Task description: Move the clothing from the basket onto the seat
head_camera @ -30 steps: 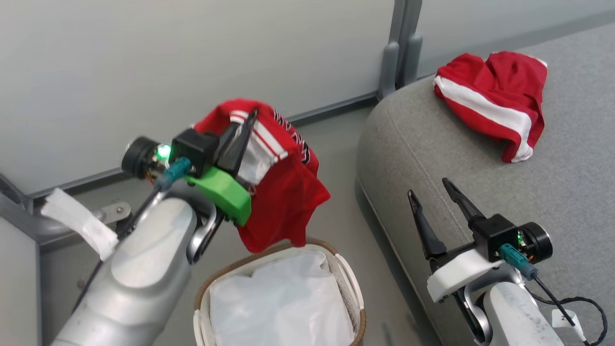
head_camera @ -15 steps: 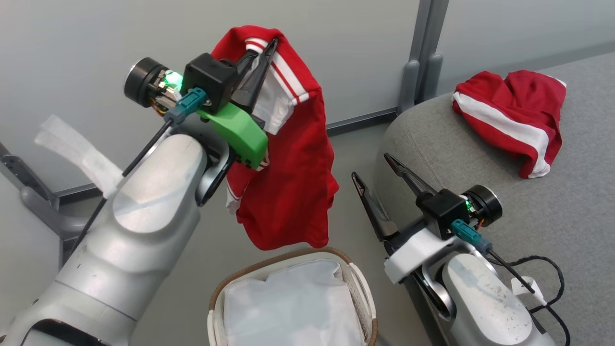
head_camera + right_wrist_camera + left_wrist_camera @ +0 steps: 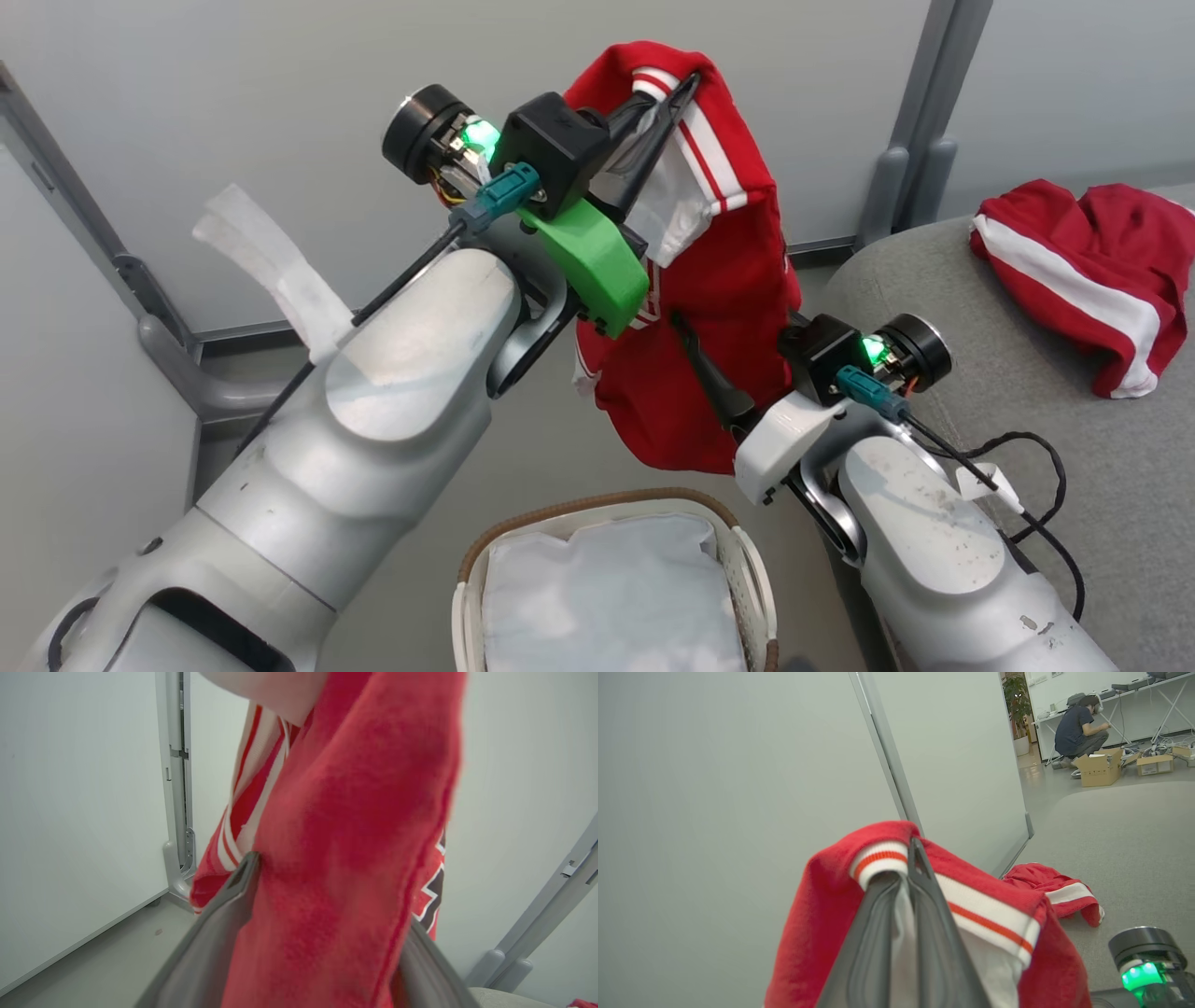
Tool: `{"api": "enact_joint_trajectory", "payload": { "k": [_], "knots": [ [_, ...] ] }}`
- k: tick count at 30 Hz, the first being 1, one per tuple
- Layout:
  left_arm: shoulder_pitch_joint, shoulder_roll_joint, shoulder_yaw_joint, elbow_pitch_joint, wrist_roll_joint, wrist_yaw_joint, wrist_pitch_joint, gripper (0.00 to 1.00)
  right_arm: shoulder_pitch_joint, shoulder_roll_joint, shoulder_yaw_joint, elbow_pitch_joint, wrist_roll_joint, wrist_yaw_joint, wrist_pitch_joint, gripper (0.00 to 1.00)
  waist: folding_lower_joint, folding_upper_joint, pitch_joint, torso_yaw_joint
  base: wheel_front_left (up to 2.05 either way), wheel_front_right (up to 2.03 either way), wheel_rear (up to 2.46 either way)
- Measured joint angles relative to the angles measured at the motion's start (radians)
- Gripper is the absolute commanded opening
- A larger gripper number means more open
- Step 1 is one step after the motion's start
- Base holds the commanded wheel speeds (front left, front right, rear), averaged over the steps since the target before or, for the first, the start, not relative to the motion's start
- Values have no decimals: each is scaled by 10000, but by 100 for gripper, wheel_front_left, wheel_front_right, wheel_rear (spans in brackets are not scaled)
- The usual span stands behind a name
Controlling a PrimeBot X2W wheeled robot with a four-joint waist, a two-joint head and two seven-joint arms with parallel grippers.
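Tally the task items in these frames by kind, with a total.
Red sports garments with white trim: 2 (hanging jersey, crumpled piece)
White perforated plastic basket with brown woven rim: 1
Large grey woven-fabric sofa: 1
Total: 4

Raises the jersey [image 3: 738, 308] higher in the clamped left claw [image 3: 689, 89], with the hem now clear above the basket [image 3: 485, 551] rim. Swings the right claw [image 3: 327, 896] off the seat [image 3: 1120, 485] and across to the dangling cloth, with spread fingers now straddling its lower half.
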Motion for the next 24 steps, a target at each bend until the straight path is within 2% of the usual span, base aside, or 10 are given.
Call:
{"api": "enact_joint_trajectory", "payload": {
  "k": [2,3,5,15,16,17,18,19,20,24],
  "knots": [
    [0,-73,-86,-65,-151,0,-33,0,-94,2,-36,213,15,0,0,100,0,0,-28,137,0,0,0],
    [1,-90,-128,-102,-192,0,-63,0,-124,10,-109,282,44,0,0,50,0,0,-43,199,0,0,0],
    [8,-86,-182,-150,-261,0,-90,0,-171,0,-163,332,94,0,0,0,0,0,-68,276,0,0,0],
    [1111,366,226,-113,-846,174,-399,0,-13,2,-587,96,173,0,0,0,0,0,-127,56,0,0,0],
    [1330,382,280,-102,-899,176,-431,6,10,0,-711,81,142,0,0,0,0,0,-126,19,0,0,0],
    [1560,391,330,-90,-945,221,-449,35,34,4,-838,65,81,0,0,0,0,0,-123,-13,0,0,0],
    [1758,393,362,-82,-974,253,-495,50,62,6,-963,46,61,0,0,0,0,0,-119,-38,0,0,0],
    [2022,405,399,-63,-995,259,-516,69,105,4,-1137,23,15,0,0,0,0,0,-112,-67,0,0,0],
    [2293,397,458,-44,-1030,305,-529,100,143,2,-1310,15,-15,0,0,0,1,0,-101,-92,0,0,0],
    [3266,318,757,-90,-982,433,-564,100,172,2,-1894,-48,-278,0,0,0,0,0,-29,-138,0,0,0]
  ]
}}
